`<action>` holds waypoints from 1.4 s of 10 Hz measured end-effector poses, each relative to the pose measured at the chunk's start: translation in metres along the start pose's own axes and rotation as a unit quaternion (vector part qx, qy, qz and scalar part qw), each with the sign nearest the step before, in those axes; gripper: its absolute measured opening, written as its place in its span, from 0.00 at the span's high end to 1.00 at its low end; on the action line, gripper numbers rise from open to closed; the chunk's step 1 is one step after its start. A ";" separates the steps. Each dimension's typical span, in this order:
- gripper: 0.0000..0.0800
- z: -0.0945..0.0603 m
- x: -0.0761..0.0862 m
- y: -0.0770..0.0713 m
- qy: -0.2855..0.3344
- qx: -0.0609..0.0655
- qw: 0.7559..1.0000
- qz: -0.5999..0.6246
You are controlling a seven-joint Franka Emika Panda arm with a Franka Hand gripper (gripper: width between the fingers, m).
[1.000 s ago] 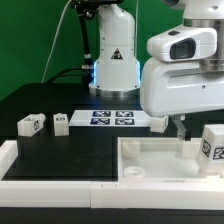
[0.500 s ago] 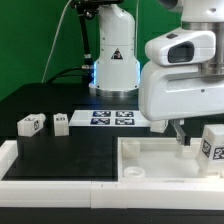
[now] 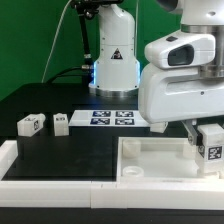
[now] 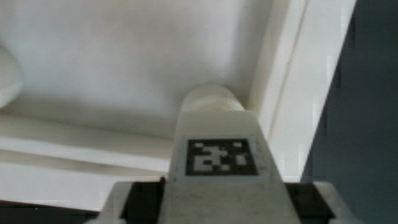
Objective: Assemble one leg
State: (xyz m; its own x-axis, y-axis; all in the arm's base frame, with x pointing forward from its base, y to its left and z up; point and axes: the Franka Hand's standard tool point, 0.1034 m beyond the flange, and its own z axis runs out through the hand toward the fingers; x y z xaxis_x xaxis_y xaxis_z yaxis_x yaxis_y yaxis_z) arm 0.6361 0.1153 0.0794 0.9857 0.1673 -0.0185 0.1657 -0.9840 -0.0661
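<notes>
Middle left, on counter [image 3: 90, 145]: spare legs [image 3: 28, 124], parked clear. Lower right: tabletop [image 3: 150, 165], recessed side up for fitting. Far right: fingers [image 4: 135, 204] clamped on leg [image 3: 212, 142], already standing in its right corner, probably for seating.

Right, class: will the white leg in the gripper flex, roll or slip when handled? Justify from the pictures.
The leg looks like chunky moulded plastic, so probably stiff and light. Its flat faces suggest sliding rather than rolling if pushed. The smooth finish may be slippery, though the gripper seems to clamp flat sides.
</notes>
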 end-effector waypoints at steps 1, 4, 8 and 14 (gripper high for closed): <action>0.64 0.000 0.000 0.000 0.000 0.000 1.000 0.013; 0.64 0.001 0.000 -0.003 0.003 0.006 0.992 0.127; 0.64 0.002 0.000 -0.003 0.014 0.021 0.919 0.393; 0.64 0.002 0.001 -0.005 0.012 0.017 0.849 0.529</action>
State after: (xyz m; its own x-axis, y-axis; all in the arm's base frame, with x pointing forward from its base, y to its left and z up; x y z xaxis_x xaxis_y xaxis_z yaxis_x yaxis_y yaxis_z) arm 0.6362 0.1204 0.0773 0.5836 -0.8094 -0.0653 -0.8120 -0.5812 -0.0532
